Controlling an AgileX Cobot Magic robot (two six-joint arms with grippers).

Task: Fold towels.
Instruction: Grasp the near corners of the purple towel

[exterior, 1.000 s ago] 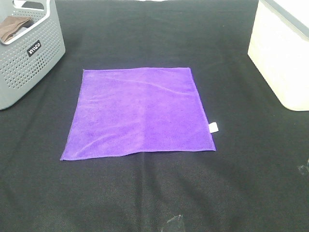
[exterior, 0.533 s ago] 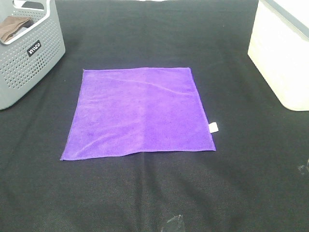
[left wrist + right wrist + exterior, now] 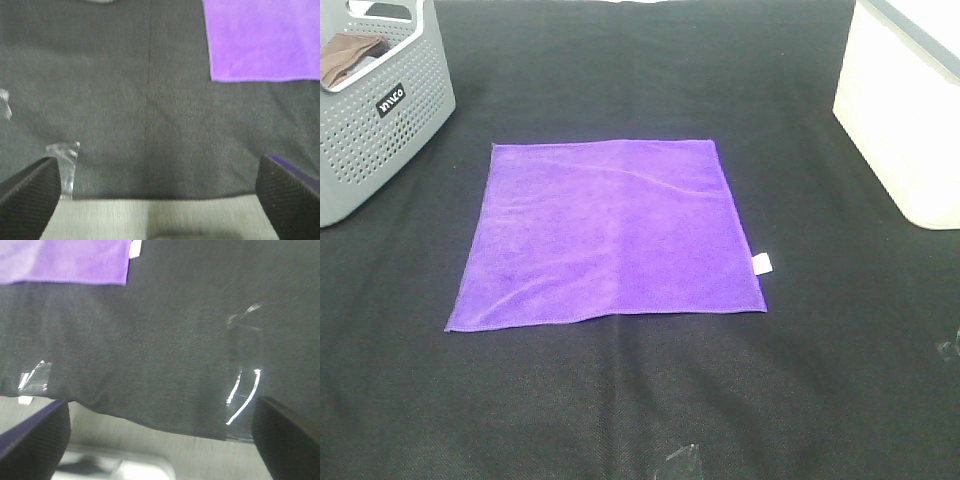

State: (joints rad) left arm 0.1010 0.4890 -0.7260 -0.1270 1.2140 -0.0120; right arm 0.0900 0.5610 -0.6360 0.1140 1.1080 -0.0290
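1. The left gripper (image 3: 160,200) hangs with its dark ribbed pads (image 3: 27,195) spread wide, holding nothing. It is over the black table cloth (image 3: 150,100), just short of one near corner of the purple towel (image 3: 265,40).
2. The right gripper (image 3: 160,440) is spread just as wide and also holds nothing. It sits off the towel's other near corner, where a small white tag (image 3: 135,249) sticks out from the hem.
3. The towel lies flat and unfolded as a single square, with a few soft wrinkles across it.
4. Scraps of clear tape (image 3: 682,458) are stuck to the cloth on the near side of the towel.
5. A grey perforated basket (image 3: 360,140) stands beyond the towel's far left corner, apart from it. It holds a crumpled brown cloth (image 3: 345,55).
6. A cream bin (image 3: 905,120) stands off the towel's far right corner, well apart. From here I cannot see inside it.
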